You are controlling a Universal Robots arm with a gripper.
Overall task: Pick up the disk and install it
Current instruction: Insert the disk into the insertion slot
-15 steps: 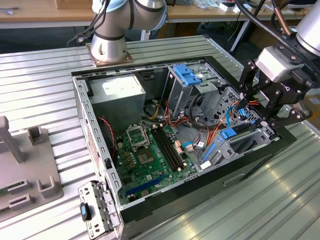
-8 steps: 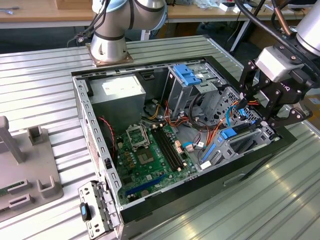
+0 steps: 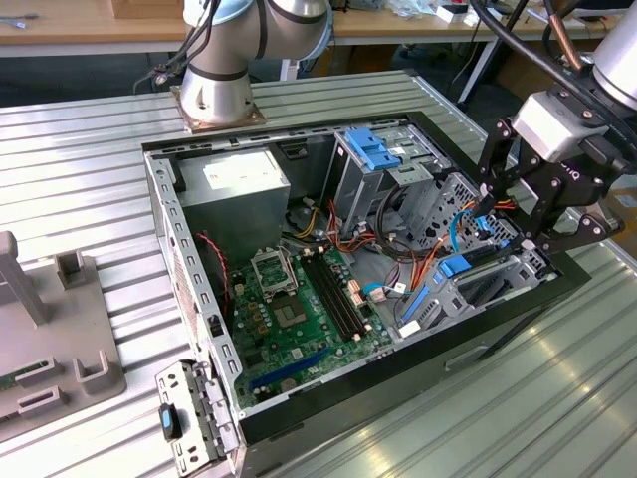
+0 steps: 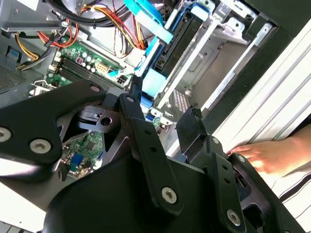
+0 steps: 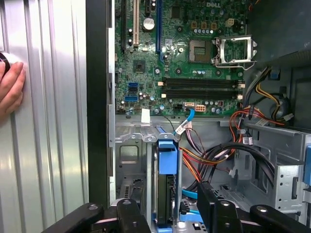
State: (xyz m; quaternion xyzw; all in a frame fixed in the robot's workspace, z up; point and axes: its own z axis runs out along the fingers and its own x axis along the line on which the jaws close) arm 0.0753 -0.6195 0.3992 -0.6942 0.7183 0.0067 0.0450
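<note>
Open computer case [image 3: 184,269] on ribbed metal worktop [image 3: 90,169]; inside, green motherboard [image 3: 299,314] beside grey power-supply box [image 3: 239,194].

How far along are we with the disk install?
Done: the disk already stands on edge in a slot of the drive cage, with its blue rail showing. In hand: nothing. The gripper hovers over the disk with its fingers open. Left: confirming it is fully seated, which I cannot tell from these views.
</note>
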